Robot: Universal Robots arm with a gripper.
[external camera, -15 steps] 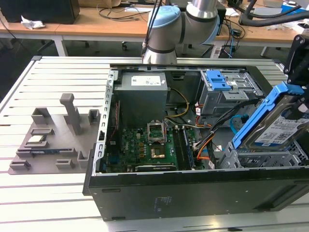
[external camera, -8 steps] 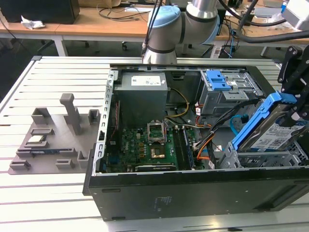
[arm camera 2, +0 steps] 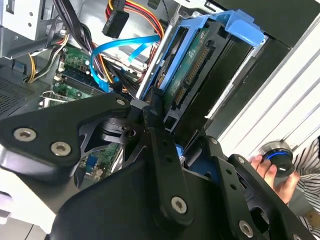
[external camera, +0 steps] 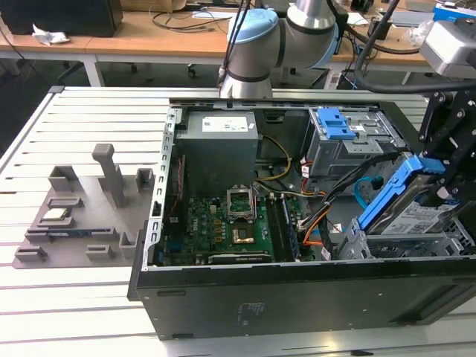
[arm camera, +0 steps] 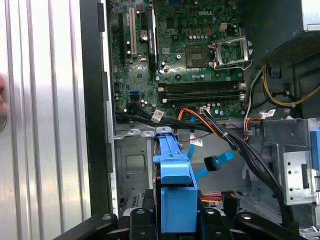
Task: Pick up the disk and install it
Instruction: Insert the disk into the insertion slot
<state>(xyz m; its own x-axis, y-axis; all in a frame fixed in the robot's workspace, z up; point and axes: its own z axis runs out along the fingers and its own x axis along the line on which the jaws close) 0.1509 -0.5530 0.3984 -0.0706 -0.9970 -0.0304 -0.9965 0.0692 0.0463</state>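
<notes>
The gripper point(external camera: 439, 175) is clamped on the disk point(external camera: 416, 212), its black fingers point(arm camera: 145, 220) bracketing the bright blue plastic frame in the first wrist view. The disk hangs tilted over the drive cage point(external camera: 416, 242) at the exterior view's right end of the open computer case point(external camera: 297, 297), one end low near the bay and the other raised. It looks rigid and fairly heavy for its size, with slick metal faces; the blue frame edges seem the safer place to hold, keeping pressure off the exposed circuit board point(arm camera 2: 192, 65) and connector. Loose cables point(arm camera: 220, 135) lie close beside it, just past the motherboard point(external camera: 223, 223).
</notes>
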